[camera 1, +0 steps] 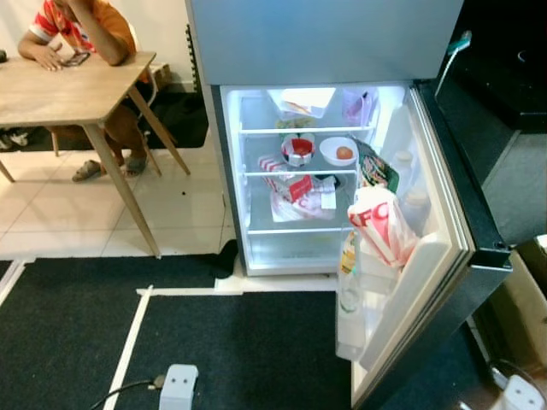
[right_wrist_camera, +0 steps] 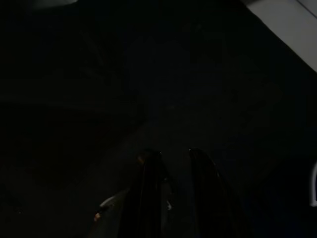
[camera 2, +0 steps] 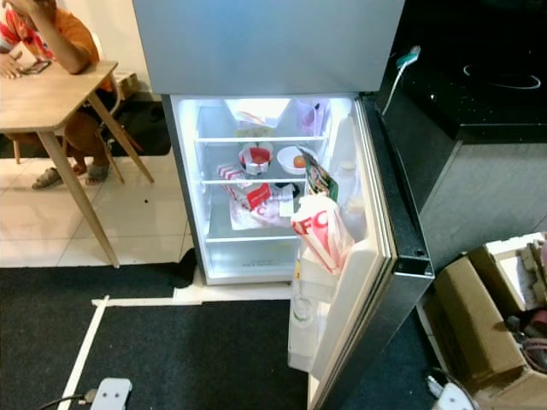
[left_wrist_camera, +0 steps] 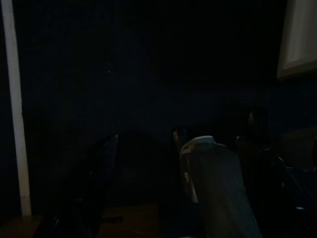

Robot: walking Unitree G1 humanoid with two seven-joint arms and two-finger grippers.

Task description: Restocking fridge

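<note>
Open fridge (camera 1: pixel 325 51) with its door (camera 1: pixel 427 282) swung to the robot's right, the lit interior facing the camera. On the middle shelf of the fridge stand a red-and-white cup (camera 1: pixel 298 150) and, beside it, a white bowl (camera 1: pixel 338 151) holding an orange item; the shelf below carries red-and-white packets (camera 1: pixel 295 192). A red-and-white KFC bag (camera 1: pixel 382 224) sits in the door rack, above a clear bottle (camera 1: pixel 349 278). To the left of the fridge, a person (camera 1: pixel 85 34) sits at a wooden surface (camera 1: pixel 68 85). In the dark wrist views, the left gripper (left_wrist_camera: pixel 143 144) shows its fingers set wide apart, and the right gripper (right_wrist_camera: pixel 171 158) shows its fingers narrowly spaced; both hang over dark floor, well apart from the fridge contents, holding nothing.
</note>
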